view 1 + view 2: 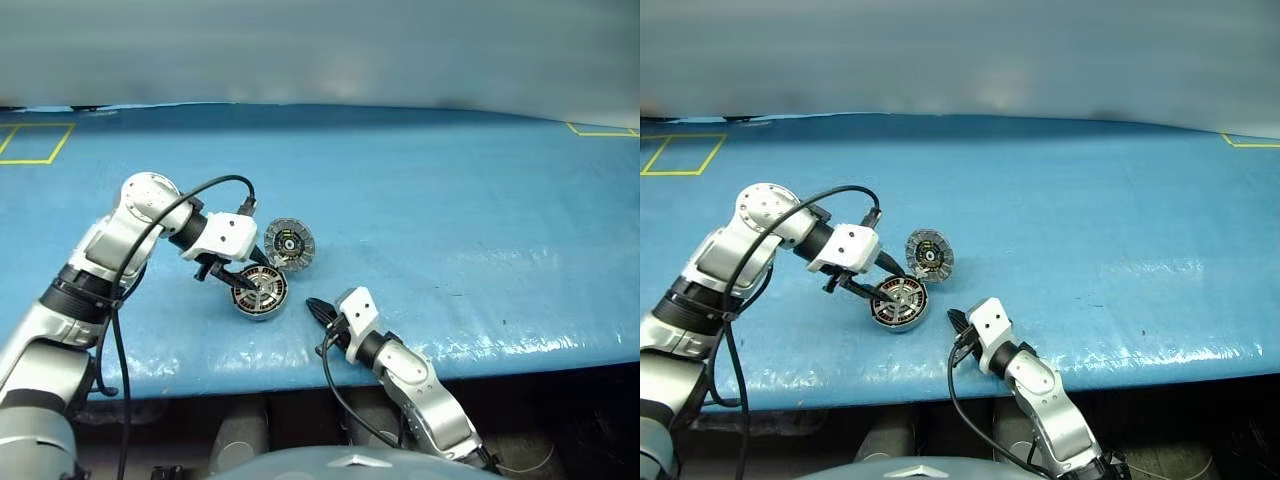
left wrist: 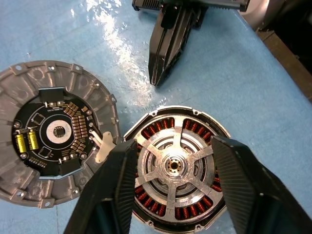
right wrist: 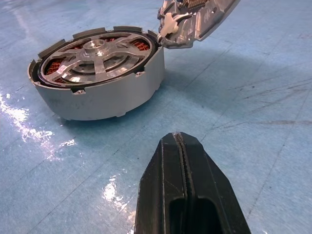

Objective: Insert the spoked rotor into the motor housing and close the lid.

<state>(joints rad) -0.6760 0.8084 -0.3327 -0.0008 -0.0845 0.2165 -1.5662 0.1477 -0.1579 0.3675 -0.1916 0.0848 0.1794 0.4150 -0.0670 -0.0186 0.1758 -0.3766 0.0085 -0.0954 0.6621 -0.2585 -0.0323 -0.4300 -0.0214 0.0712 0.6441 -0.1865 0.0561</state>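
The spoked rotor (image 2: 174,165) is sitting inside the motor housing (image 3: 100,92) on the blue mat (image 1: 450,220). The lid (image 2: 53,151) is leaning on the housing rim: rigid, prob. heavy-ish metal w/ fragile circuit face, so best gripping at its edge. Left gripper (image 2: 173,195) is hanging spread over the housing, holding 0 things; right gripper (image 3: 181,146) is resting pressed together nearby, not blocking.

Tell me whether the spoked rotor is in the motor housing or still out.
In. The spoked rotor sits inside the motor housing, its spokes over the copper windings. The lid lies beside it, not yet on.
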